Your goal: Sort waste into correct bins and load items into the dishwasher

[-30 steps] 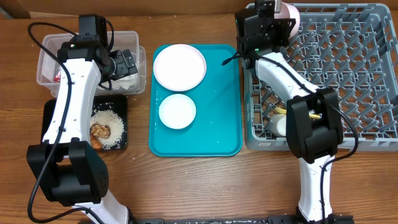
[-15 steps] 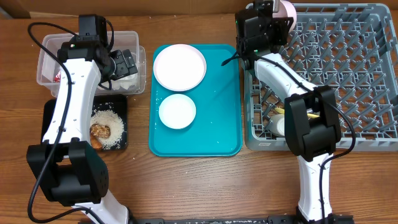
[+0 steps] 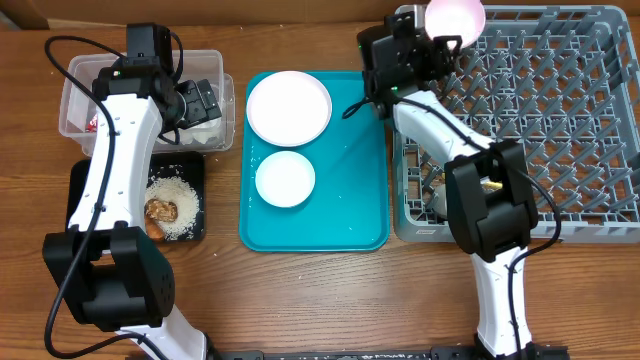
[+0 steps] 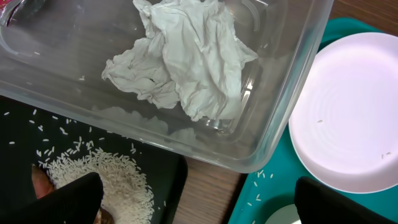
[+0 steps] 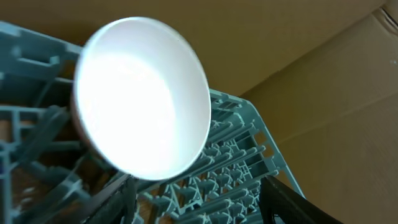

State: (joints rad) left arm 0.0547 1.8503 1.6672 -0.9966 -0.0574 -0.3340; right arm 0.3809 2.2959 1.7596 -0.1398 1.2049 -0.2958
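Plate [image 3: 455,15], pale pink, leans in the far left corner of the grey dish rack [image 3: 560,120]. My right jaws stand wide beside it, empty. My left jaws gape over the napkin [image 4: 186,62] in the clear tub [image 4: 292,81]. A large white plate and a smaller white bowl sit on the teal tray [image 3: 365,200] between.

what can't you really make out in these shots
- red wrapper: overhead, only a sliver shows beside the left arm.
- white cup: overhead, mostly under the right arm.
- pink plate: overhead, cut by the top edge; right wrist, glare washes it out, so its seating among the rack pegs is unclear.
- right pincer: overhead, its own wrist covers the jaws; right wrist, only dark edges at the frame bottom, so open or shut is unclear.
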